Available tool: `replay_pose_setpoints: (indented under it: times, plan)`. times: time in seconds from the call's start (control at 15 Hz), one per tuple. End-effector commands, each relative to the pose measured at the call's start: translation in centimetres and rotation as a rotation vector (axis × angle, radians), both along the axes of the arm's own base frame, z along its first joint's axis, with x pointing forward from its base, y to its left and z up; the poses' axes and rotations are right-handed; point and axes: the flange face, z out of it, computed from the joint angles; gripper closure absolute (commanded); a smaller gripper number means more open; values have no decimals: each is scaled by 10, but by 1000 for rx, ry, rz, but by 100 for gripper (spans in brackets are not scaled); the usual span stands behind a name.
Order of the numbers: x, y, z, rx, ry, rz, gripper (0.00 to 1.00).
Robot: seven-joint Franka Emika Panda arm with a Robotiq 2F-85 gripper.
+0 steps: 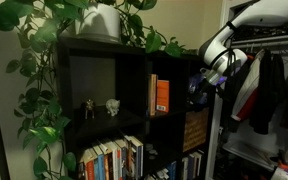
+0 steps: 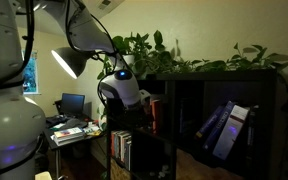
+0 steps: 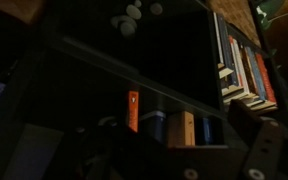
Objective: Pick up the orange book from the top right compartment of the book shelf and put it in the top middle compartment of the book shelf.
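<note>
Gripper spread wide, empty, hovering off the book shelf's front edge. The orange book stands upright near its cubby's left wall, with open room to its right.

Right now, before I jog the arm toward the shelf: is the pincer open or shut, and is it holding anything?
Pincer: open, holding nothing; the orange book stands apart from it.

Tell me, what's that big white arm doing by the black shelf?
A white robot arm's open gripper hovers at the front of the tall black cube shelf, holding nothing. The slim orange book stands upright in an upper cubby beside a thin tan book, untouched. Blue-and-white books lean in the neighbouring cubby.
</note>
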Motion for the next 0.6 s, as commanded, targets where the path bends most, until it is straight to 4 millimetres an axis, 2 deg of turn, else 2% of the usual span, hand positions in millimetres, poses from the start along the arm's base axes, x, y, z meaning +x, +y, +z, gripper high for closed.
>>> replay_pose_setpoints:
  times: [0.0,0.27,0.33,0.53]
  plan:
    - [-18,-16,1,16,68,27,0]
    - [-17,-36,9,16,150,63,0]
    - [-4,-29,-4,-6,133,61,0]
    - [-6,-37,3,1,143,61,0]
